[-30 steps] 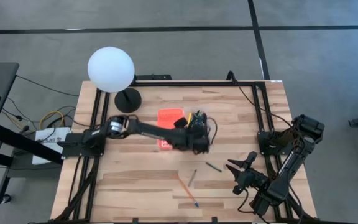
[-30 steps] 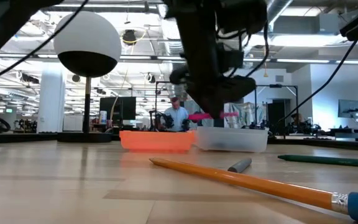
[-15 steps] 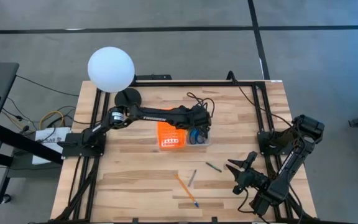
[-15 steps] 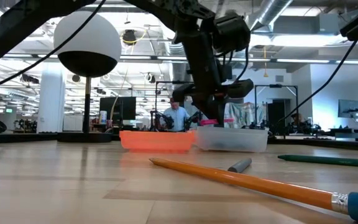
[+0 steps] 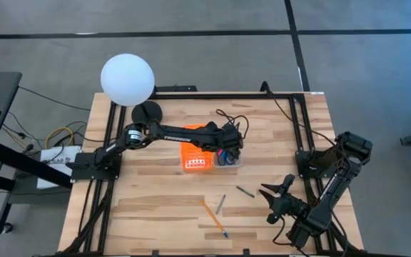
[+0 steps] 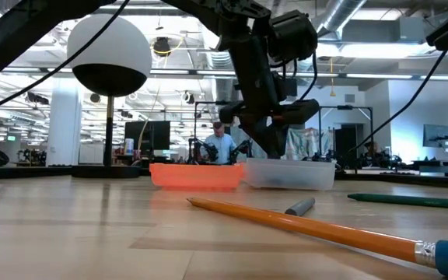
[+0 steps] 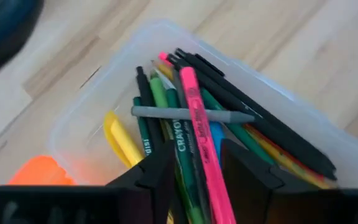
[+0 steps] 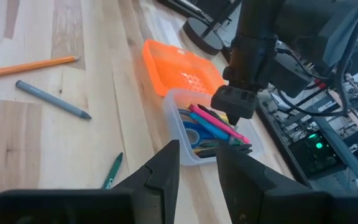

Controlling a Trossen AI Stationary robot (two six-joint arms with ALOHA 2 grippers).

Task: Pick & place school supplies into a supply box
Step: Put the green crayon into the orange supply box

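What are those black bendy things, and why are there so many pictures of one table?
They are two robot arms. Four cameras look at once: one from above, one low at table height, one on each wrist. The left hand hangs over the clear box, its fingers apart, with a pink marker lying on the pens inside. The orange lid sits beside the box. The right hand waits near the table's edge, holding nothing. A pencil, a grey pen and a green pen lie on the wooden table, waiting to be tidied away. The white ball is a lamp.
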